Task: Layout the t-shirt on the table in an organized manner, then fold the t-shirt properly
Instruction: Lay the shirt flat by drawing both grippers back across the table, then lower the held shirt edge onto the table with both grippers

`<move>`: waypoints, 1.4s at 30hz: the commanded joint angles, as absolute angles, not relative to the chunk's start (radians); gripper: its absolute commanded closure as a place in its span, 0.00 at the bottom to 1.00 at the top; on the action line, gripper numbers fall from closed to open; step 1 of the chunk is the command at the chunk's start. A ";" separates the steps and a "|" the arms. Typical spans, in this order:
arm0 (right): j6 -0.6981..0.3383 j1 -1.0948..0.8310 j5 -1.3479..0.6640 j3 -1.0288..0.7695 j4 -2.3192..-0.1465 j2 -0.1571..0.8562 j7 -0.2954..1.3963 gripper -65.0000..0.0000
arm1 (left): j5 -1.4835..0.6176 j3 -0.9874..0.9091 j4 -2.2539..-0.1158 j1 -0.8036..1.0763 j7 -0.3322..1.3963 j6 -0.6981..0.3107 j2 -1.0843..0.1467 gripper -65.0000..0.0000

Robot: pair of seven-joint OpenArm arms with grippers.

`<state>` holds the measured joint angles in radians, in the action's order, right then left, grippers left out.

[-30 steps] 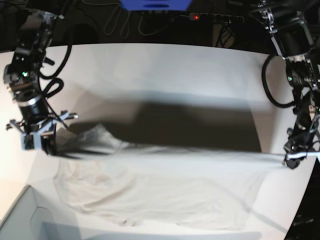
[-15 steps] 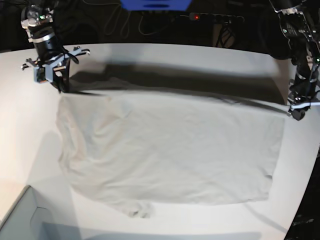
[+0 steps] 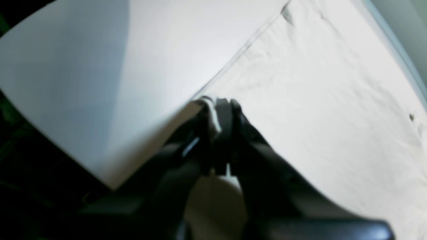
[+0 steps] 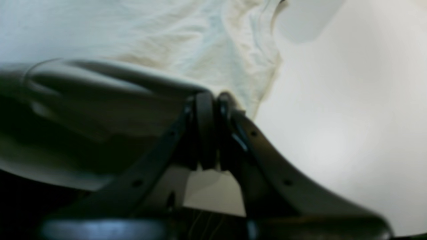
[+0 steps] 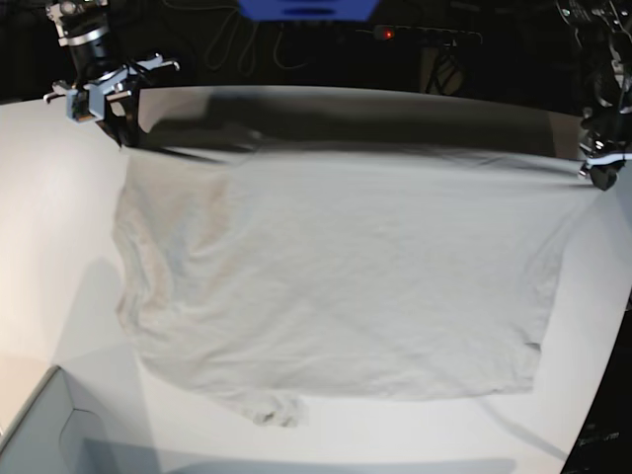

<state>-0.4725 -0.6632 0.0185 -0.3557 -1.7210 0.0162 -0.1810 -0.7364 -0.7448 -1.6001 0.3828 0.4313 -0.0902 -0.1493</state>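
Note:
The light grey-beige t-shirt hangs stretched between my two grippers, its near part lying spread on the white table. At the far left of the base view my right gripper is shut on one upper corner of the shirt. My left gripper is shut on the opposite corner at the far right. The left wrist view has the left gripper pinching a hem of the t-shirt over the table. In the right wrist view the right gripper clamps wrinkled t-shirt cloth above the table.
A pale grey box corner sits at the near left. Behind the table's curved far edge lie a blue object, a power strip with a red light, and cables in the dark.
Both grippers have moved toward the table's far edge, pulling the shirt's held edge with them. The cloth now lies wider and flatter than before.

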 commanded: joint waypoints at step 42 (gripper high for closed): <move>-0.467 -0.245 0.007 -0.355 -1.478 0.030 -0.300 1.00 | -0.730 -0.677 -1.461 0.113 0.406 -0.093 -0.236 1.00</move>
<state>-0.4725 -0.2493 0.0212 -0.3523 -1.4631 0.0196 -0.2726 -0.7231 -0.6735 -1.4456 0.1253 0.4355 -0.0860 -0.2173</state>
